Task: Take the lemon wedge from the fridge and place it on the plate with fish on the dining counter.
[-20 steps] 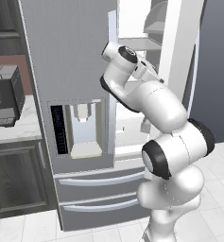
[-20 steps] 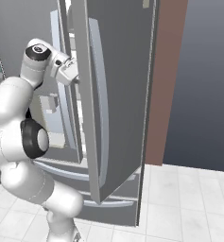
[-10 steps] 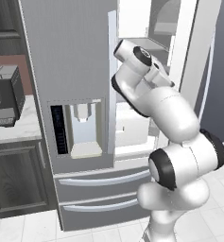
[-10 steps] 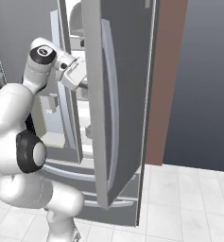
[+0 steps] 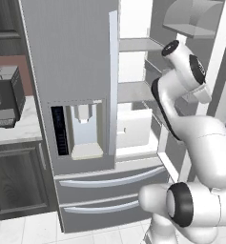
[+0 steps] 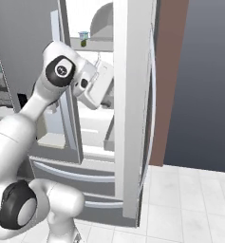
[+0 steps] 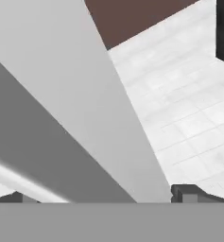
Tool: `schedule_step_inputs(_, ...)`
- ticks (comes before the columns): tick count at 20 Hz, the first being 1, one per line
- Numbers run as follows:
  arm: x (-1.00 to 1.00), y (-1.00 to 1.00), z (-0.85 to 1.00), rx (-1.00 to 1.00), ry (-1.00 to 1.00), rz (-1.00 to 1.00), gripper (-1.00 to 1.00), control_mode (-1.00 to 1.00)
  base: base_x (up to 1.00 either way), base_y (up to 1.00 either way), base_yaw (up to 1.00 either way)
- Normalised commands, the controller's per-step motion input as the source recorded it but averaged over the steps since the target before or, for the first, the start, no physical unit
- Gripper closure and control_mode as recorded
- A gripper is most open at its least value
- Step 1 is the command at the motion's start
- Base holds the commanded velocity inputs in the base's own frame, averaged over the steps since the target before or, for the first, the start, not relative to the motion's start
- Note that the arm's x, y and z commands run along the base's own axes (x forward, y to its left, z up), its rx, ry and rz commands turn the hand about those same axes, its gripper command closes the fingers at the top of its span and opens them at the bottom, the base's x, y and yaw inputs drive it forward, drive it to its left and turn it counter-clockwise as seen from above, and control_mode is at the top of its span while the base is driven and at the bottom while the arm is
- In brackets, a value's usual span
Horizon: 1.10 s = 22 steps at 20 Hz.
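Observation:
The fridge (image 5: 76, 62) stands with its left door shut and its right door (image 6: 133, 109) swung open. High on an inner shelf, a tiny dark olive lemon wedge (image 6: 84, 43) lies just below a pale blue cup (image 6: 84, 35). My gripper (image 6: 107, 97) is inside the opening at mid height, well below and to the right of the wedge, close against the open door's inner edge. In the hand view the gripper (image 7: 101, 194) is open, with its fingertips (image 7: 186, 193) far apart and nothing between them, facing the door edge and the floor. The plate and the dining counter are out of view.
A dark coffee machine (image 5: 5, 97) sits on the side counter left of the fridge. A white bin (image 5: 133, 126) fills the lower inside. Two steel drawers (image 5: 109, 181) run below. A door bin (image 5: 195, 19) juts out above my arm. White floor tiles (image 6: 190, 199) lie to the right.
My arm has folded lower and swung right, carrying the hand from the front of the opening in beside the open door. The jaws have stayed wide.

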Motion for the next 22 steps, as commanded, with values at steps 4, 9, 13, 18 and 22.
schedule_step_inputs(4, -0.36, -0.79, 0.00, 0.11, -0.13, 0.02, -1.00, -1.00, 0.00, 0.00, 0.00)
schedule_step_inputs(9, 0.00, 0.00, 0.00, 0.00, 0.00, 0.00, -1.00, -1.00, 0.00, 0.00, 0.00)
schedule_step_inputs(13, -0.52, 0.55, 0.00, 0.00, -0.02, 0.03, -1.00, -1.00, 0.00, 0.00, 0.00)
schedule_step_inputs(18, -1.00, 1.00, 0.08, -0.03, -0.10, 0.05, -1.00, -1.00, 0.00, 0.00, 0.00)
schedule_step_inputs(22, -0.81, 1.00, 0.04, -0.13, -0.04, 0.25, -1.00, -1.00, 0.00, 0.00, 0.00)
